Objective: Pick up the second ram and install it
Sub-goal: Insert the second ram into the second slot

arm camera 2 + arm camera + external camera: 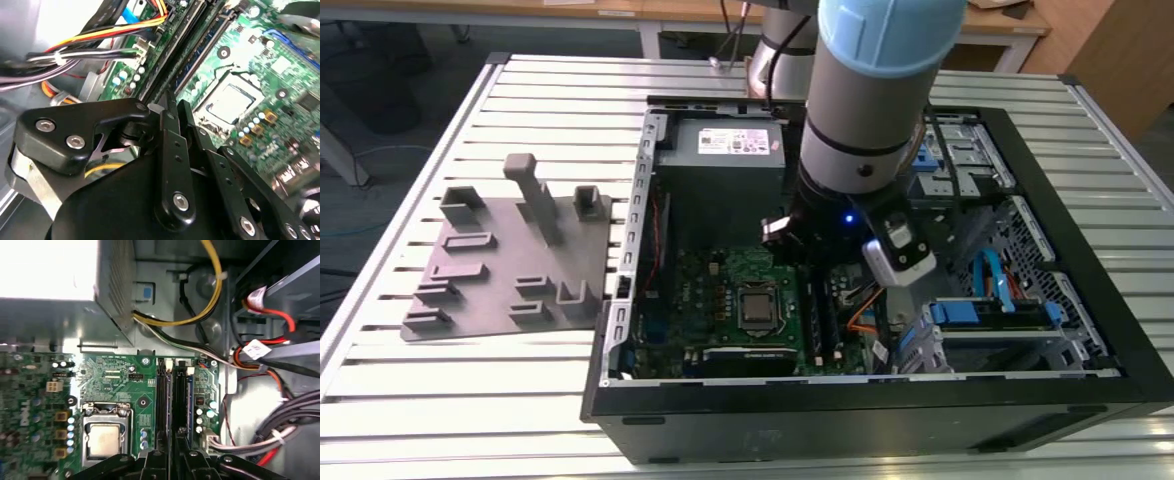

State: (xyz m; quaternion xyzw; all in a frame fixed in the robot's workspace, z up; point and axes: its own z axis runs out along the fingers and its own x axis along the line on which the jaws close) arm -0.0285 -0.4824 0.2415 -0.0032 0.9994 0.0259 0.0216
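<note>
In the second wrist view, the black metal end effector [176,107] hangs over the large green square motherboard [280,65]; whether it grips anything, I cannot tell.

In the first wrist view, the long, thin dark blue-green second ram [188,400] seems to stand in its slot just beyond the end effector.

In the exterior view, that slot lies at three o'clock from the silver processor socket [761,305].

The stick is probably light, stiff and fragile, best held by its bare edges.

Only "DELL" can be read with certainty. In the exterior view, upper middle of the frame, a white label [740,140] on the grey power supply [720,170] carries print too small to make out. In the first wrist view, white lettering [25,417] stands on the green motherboard [115,377], and a white tag [256,348] on the red cables [280,315] is illegible
</note>
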